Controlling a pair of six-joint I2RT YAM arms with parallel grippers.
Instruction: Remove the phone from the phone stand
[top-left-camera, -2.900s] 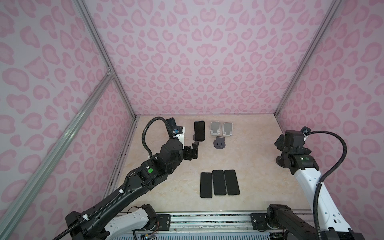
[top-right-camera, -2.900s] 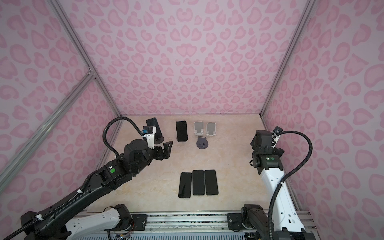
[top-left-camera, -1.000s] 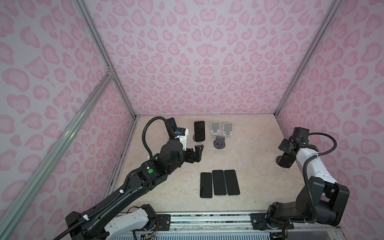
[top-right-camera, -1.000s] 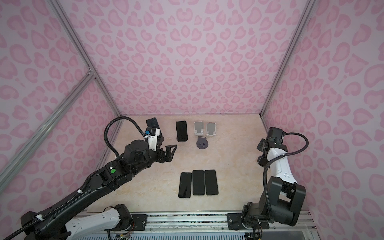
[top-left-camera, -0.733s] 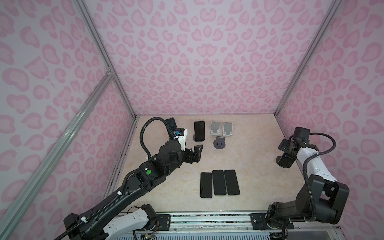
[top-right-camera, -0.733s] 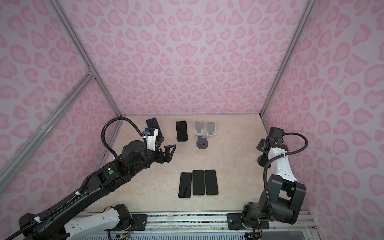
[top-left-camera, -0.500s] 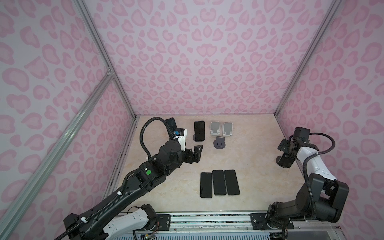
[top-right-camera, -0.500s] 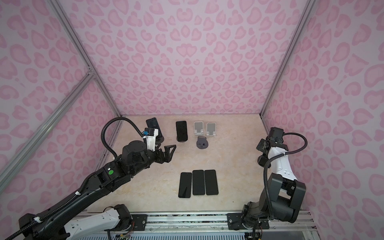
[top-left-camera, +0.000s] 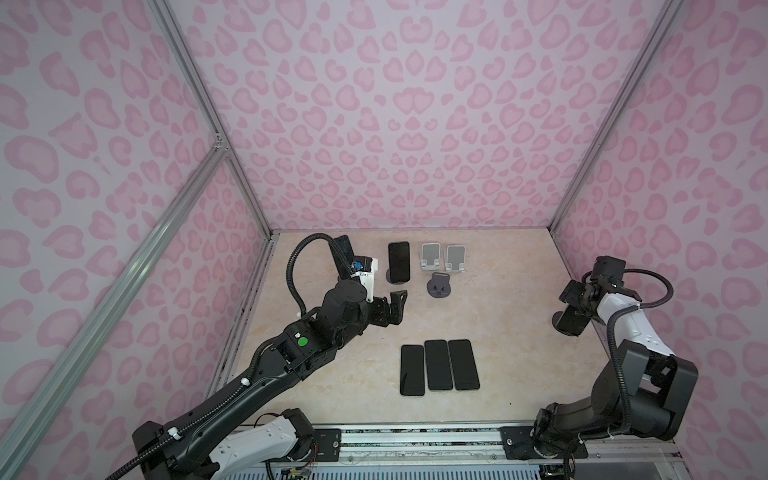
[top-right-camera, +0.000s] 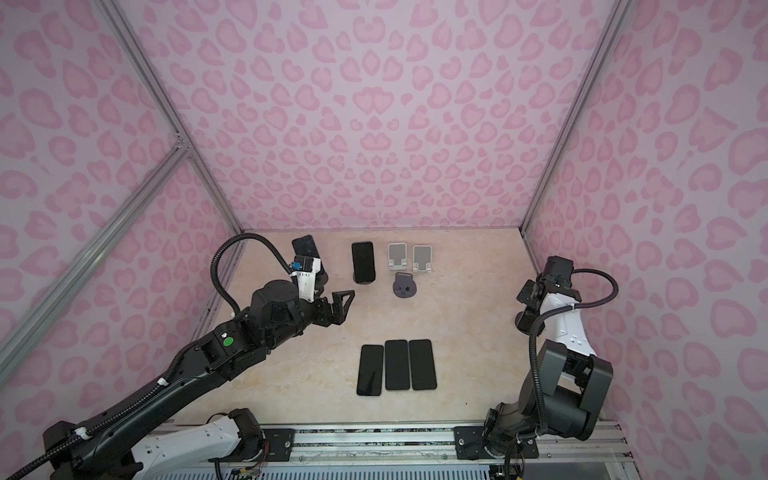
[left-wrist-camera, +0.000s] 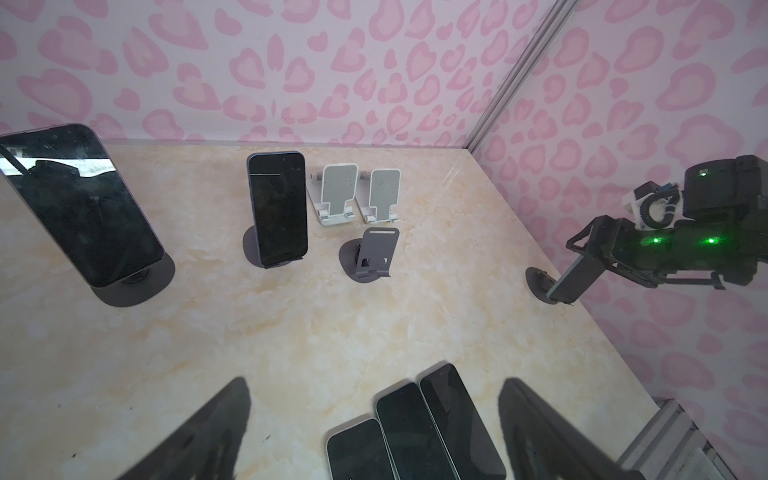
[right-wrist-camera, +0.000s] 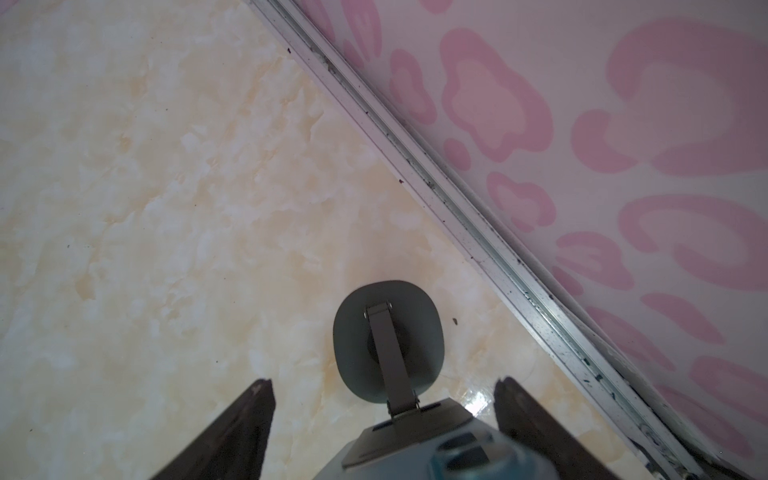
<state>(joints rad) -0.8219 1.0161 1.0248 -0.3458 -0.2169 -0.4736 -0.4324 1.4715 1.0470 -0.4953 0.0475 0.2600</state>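
Closest to me, three glossy black phones (top-left-camera: 438, 365) lie flat, edge to edge, on the cream marbled worktop (top-left-camera: 507, 357). Past them my left fingers (top-left-camera: 397, 305) hang spread, holding nothing. By the pink side wall (top-left-camera: 665, 208), my right fingers (right-wrist-camera: 245, 419) stand apart astride the phone (left-wrist-camera: 571, 280), which leans on its matte grey, oval-footed phone stand (right-wrist-camera: 353, 332). Farthest back stand two more propped phones (top-left-camera: 399, 262).

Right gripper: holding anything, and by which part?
Cannot tell: the right gripper brackets the upper end of the phone leaning on its stand, but contact isn't visible.
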